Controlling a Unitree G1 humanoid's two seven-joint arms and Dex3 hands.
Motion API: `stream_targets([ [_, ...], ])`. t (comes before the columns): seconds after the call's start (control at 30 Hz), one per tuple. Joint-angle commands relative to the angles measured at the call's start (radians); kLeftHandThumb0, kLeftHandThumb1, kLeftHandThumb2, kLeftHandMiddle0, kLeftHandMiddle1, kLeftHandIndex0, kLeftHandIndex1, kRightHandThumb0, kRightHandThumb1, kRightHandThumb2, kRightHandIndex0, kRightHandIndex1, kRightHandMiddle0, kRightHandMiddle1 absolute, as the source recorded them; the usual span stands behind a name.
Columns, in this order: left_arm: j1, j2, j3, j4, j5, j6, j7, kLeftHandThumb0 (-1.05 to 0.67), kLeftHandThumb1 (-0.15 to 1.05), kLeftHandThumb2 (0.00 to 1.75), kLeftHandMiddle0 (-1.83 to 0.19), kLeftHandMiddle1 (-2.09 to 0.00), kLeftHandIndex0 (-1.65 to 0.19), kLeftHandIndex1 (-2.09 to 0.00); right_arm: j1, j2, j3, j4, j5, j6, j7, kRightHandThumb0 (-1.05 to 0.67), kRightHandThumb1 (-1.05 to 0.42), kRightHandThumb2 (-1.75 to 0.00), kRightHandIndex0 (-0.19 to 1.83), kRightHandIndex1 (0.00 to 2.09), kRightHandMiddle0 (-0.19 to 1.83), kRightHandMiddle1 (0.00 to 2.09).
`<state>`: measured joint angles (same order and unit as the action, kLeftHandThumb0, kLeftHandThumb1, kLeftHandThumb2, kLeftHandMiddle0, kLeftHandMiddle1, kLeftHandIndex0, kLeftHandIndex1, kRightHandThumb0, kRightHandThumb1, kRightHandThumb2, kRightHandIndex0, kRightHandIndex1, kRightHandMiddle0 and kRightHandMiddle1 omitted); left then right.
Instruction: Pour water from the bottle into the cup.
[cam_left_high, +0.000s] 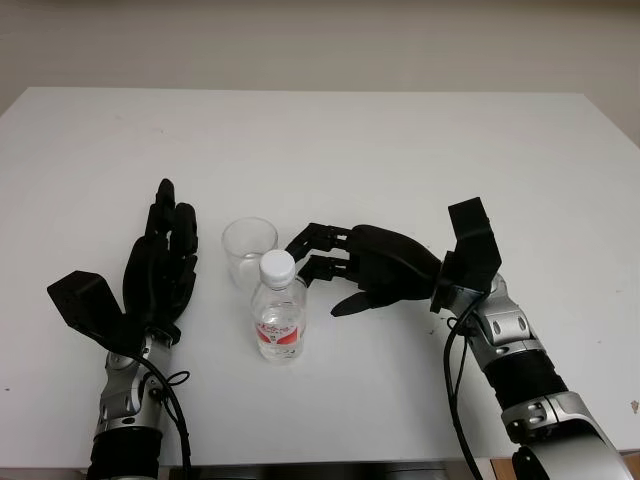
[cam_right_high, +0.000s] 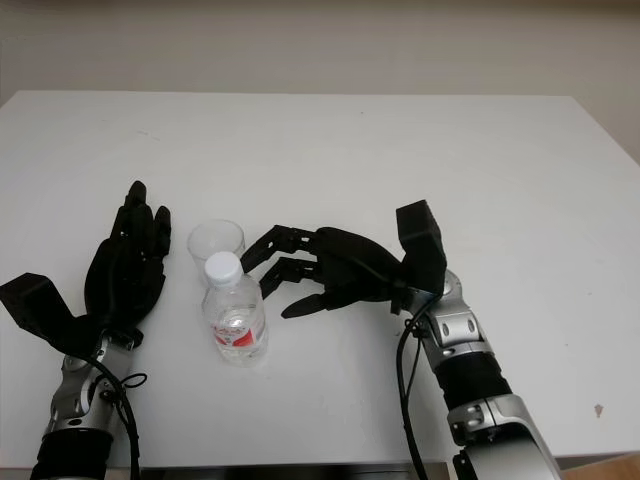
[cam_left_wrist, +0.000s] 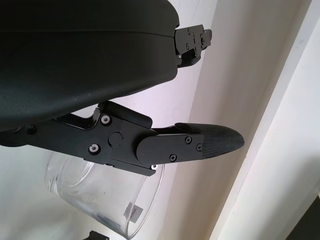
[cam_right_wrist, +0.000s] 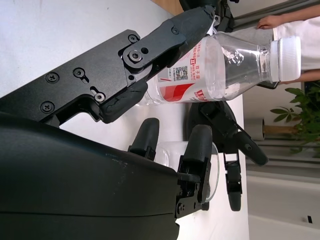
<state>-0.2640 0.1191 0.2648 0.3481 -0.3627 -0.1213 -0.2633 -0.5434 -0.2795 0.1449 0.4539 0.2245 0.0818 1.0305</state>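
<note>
Nearest to me, both forearms enter from the near edge of the white table (cam_left_high: 400, 140). On my left side, the black multi-finger left hand (cam_left_high: 160, 265) sits on the table left of the cup, holding nothing, open, fingers pointing toward the far edge. Just right of it stands the clear plastic cup (cam_left_high: 249, 250), upright, mouth up. Directly on the near side of the cup, touching or almost touching it from my view, stands the small clear plastic water bottle with a white screw cap and red label (cam_left_high: 277, 320), upright, cap on. My black multi-finger right hand (cam_left_high: 375, 270) reaches in from the right, palm sideways, fingers part-curled; its fingertips (cam_left_high: 300, 242) sit just right of the bottle cap and cup rim. From the head views I see no gap between fingertips and bottle. In the right wrist view the thumb (cam_right_wrist: 170, 35) lies beside the bottle body (cam_right_wrist: 220, 65), but I cannot confirm contact; I see no closed grasp. Bottle contents: I cannot read a water level.
</note>
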Motion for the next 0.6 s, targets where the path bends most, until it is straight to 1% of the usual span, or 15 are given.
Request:
stream_targets([
  [0.0, -0.016, -0.001, 0.004, 0.004, 0.005, -0.011, 0.004, -0.72, 1.05, 0.4, 0.13, -0.06, 0.13, -0.06, -0.025, 0.003, 0.004, -0.006, -0.004, -0.003, 0.007, -0.85, -0.74, -0.05, 0.19, 1.18, 0.1, 1.25],
  [0.2, -0.024, -0.002, 0.003, 0.016, 0.006, -0.02, 0.004, -0.72, 1.05, 0.4, 0.13, -0.06, 0.14, -0.05, -0.047, 0.011, 0.014, 0.014, 0.0, -0.009, 0.042, -0.82, -0.74, -0.05, 0.19, 1.13, 0.1, 1.21],
  [0.43, -0.023, -0.003, 0.0, 0.014, 0.011, -0.026, 0.008, -0.71, 1.05, 0.41, 0.13, -0.05, 0.14, -0.05, -0.071, 0.031, 0.033, 0.028, -0.009, -0.012, 0.07, -0.81, -0.73, -0.05, 0.21, 1.14, 0.09, 1.25],
  [0.57, -0.022, -0.007, 0.003, 0.01, 0.005, -0.024, 0.012, -0.7, 1.05, 0.41, 0.12, -0.06, 0.13, -0.05, -0.076, 0.045, 0.047, 0.026, -0.016, -0.006, 0.072, -0.83, -0.73, -0.05, 0.23, 1.15, 0.1, 1.26],
])
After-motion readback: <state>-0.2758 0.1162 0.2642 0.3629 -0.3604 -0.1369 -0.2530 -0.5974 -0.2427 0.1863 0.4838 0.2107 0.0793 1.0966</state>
